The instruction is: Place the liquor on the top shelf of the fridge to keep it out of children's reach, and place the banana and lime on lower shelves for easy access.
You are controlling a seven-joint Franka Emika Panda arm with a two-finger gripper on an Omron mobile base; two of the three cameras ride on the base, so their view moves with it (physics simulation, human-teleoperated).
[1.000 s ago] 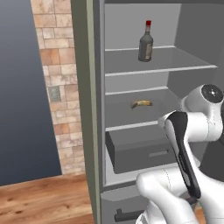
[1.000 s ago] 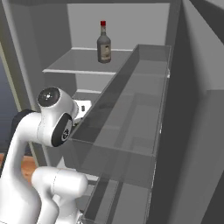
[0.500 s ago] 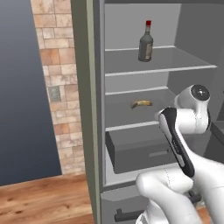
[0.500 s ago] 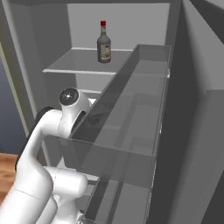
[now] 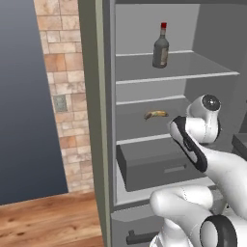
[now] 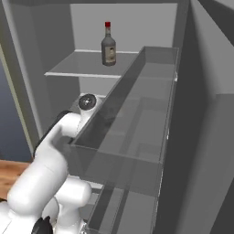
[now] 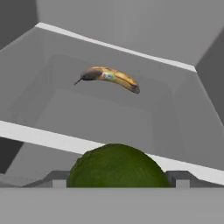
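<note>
Liquor [image 5: 161, 47] stands upright on the top shelf [image 5: 193, 76] of the fridge [image 5: 103, 144], so that part looks done. Banana [image 7: 109, 77] lies flat on the lower shelf [image 7: 48, 139] below the liquor. Lime [image 7: 118, 168] sits pinched in the gripper [image 7: 118, 180] just short of that shelf's front edge, probably next in beside the banana.

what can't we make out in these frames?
- Gripper: its fingertips show only on either side of the lime in the hand view, so its grip is unclear.
- Lime: lower part cropped there.
- Liquor label: too small to read.
- Banana: tiny in the left base view.
</note>
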